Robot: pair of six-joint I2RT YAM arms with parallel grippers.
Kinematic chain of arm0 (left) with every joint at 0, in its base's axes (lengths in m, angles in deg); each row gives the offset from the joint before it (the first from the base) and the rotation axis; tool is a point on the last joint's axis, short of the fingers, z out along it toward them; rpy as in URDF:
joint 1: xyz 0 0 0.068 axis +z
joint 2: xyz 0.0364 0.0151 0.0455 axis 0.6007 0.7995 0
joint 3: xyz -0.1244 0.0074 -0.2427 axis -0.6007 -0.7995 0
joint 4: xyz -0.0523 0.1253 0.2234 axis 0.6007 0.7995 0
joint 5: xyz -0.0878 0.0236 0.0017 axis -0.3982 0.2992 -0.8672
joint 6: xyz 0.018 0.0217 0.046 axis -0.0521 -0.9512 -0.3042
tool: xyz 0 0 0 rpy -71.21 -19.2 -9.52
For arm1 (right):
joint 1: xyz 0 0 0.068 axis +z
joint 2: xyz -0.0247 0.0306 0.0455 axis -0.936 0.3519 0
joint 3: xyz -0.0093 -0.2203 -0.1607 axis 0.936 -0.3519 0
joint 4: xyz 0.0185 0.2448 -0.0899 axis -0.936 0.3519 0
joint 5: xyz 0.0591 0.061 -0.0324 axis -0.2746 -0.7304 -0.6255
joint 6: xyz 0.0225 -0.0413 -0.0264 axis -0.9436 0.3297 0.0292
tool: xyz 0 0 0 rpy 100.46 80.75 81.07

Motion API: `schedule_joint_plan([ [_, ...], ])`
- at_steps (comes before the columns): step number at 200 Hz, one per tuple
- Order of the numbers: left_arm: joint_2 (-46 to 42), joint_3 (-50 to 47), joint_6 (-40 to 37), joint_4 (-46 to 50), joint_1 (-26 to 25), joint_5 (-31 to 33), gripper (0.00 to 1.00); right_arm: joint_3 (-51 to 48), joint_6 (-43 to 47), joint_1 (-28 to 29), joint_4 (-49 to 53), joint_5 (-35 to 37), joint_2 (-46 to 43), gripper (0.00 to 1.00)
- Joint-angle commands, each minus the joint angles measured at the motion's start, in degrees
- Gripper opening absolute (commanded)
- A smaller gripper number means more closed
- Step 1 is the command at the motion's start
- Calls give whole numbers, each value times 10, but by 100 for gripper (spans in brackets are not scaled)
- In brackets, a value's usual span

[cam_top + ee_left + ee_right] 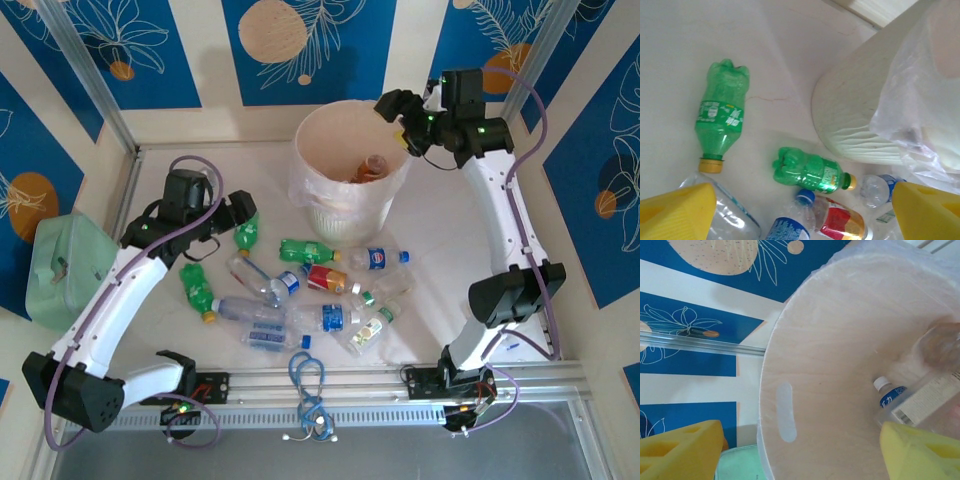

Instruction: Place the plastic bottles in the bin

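Now | right pincer (800, 442) gaping, empty, over bin (830, 340) | left pincer (805, 202) likewise, seemingly above bottles (812, 172)

- Top external: high above and behind the arm bases (445, 385), looked steeply down, wide over the whole table (440, 240).
- Left wrist: low and close, faced down at lying bottles (721, 112) and the outer wall of the bin (850, 100).
- Right wrist: close above the bin, looked into it; all three views shared the bin.
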Motion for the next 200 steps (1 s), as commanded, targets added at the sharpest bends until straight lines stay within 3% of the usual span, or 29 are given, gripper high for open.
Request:
schedule_joint_plan([
  [1, -25, -3, 0, 60, 8, 58, 88, 3, 18, 9, 23, 1, -36, 81],
  [30, -55, -23, 9, 134, 20, 133, 89, -40, 47, 49, 33, 29, -92, 81],
  [52, -82, -58, 18, 169, 39, 154, 89, -86, 63, 91, 37, 55, -140, 81],
  [137, -69, -196, 34, 136, 111, 109, 85, -298, 33, 264, 24, 126, -263, 81],
  [200, -53, -254, 45, 93, 139, 89, 85, -384, -4, 309, 1, 136, -293, 81],
])
